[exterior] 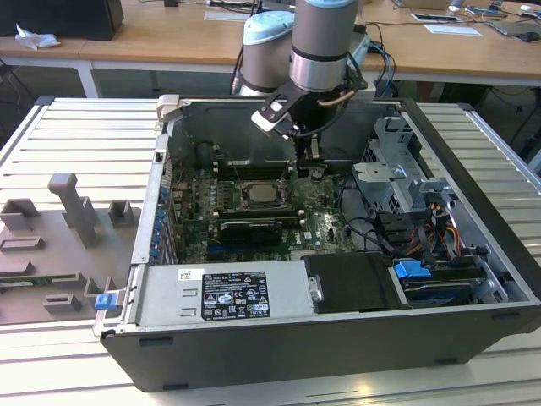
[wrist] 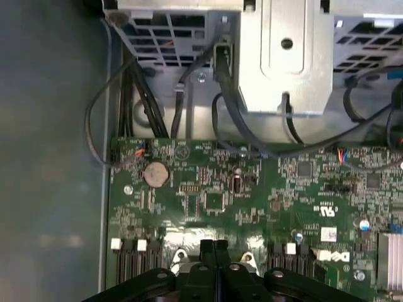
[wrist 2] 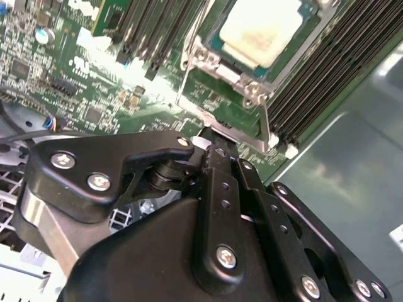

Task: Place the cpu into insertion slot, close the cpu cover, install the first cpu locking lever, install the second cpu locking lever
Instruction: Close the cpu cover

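The black two-fingered hand [exterior: 312, 172] [wrist 2: 215, 142] hangs with its fingers [wrist: 206, 246] pressed together and nothing visible between them. Its tips are just beside the rim of the small square metal-rimmed insertion slot [exterior: 256, 206]. In that slot lies the flat square cpu [wrist 2: 261, 28], pale tan face up. The thin silvery cpu cover [wrist 2: 220, 68] lies flat over it as a frame. A thin metal wire lever [wrist 2: 184, 63] runs along the slot's side nearest the hand. Long black memory slots [wrist 2: 327, 69] flank the slot on the green circuit board [wrist: 214, 201], inside the dark computer case [exterior: 254, 347].
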Controlling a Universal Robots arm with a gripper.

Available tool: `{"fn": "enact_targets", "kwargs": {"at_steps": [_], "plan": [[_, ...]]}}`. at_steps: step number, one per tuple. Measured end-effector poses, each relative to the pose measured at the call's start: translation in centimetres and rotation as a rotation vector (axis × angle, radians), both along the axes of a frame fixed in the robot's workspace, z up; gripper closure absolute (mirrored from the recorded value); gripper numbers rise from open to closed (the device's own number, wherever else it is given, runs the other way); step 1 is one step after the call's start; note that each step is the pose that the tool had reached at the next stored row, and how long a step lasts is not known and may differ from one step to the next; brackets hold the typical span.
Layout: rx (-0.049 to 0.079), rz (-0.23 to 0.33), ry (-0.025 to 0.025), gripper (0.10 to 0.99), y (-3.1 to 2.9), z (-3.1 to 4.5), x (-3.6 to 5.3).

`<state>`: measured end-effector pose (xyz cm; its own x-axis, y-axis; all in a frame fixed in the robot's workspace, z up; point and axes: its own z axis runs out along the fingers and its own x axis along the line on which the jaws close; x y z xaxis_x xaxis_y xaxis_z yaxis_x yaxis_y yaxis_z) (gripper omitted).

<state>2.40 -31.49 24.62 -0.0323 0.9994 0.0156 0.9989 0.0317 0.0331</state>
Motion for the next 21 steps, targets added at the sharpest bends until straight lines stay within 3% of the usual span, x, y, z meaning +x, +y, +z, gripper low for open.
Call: {"fn": "enact_targets", "kwargs": {"at_steps": [8,12,21], "plan": [[0.000,0.000,-0.0001,0.980,0.01,-0.28,-2.39],[0.000,0.000,0.0001,0.980,0.03,-0.95,-3.19],[0.000,0.000,0.0001,0.980,0.05,-1.18,-4.92]]}}
